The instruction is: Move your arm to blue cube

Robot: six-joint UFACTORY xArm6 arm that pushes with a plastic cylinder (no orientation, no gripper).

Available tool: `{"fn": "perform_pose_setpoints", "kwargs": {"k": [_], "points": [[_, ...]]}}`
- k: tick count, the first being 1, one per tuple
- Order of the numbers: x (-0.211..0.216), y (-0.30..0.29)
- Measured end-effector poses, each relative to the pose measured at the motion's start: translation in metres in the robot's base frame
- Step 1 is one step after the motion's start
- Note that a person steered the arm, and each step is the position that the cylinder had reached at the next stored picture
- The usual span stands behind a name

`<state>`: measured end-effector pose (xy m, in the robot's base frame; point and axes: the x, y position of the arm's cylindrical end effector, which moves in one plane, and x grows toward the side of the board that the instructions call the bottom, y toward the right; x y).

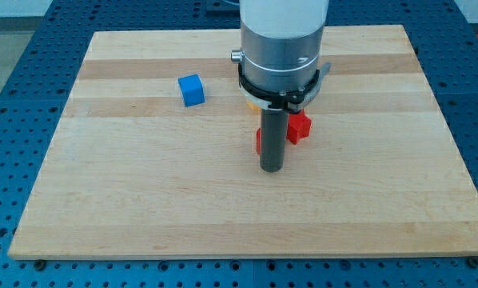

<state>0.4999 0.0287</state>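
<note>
The wooden board (143, 200) fills most of the frame, lying on a blue perforated table (7, 48) that shows at the edges. Over the upper middle of the frame hangs the arm's pale cylindrical body (283, 36), and from it the dark rod comes straight down to the board. There are no jaws to open or close; the rod grips nothing and simply stands on the wood. My tip (271, 170) rests just right of the frame's centre.

A red block (300, 126) sits just beside the rod on its right and slightly above the tip; its shape is partly hidden by the rod, and a sliver of red also shows at the rod's left edge. Whether the rod touches it cannot be told. A hint of yellow (249, 102) peeks out under the arm body, too hidden to name.

The blue cube (191, 90) sits in the upper left of the frame, well apart from my tip. It lies up and to the left of the tip, with bare wood between them, so the coming move likely runs diagonally that way, away from the red block.
</note>
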Motion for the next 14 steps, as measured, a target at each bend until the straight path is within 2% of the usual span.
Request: {"fn": "perform_pose_setpoints", "kwargs": {"k": [3,5,8,9,12,14], "points": [[-0.004,0.0],[0.043,0.0],[0.043,-0.017],[0.032,-0.053],[-0.036,-0.145],[-0.039,-0.148]]}}
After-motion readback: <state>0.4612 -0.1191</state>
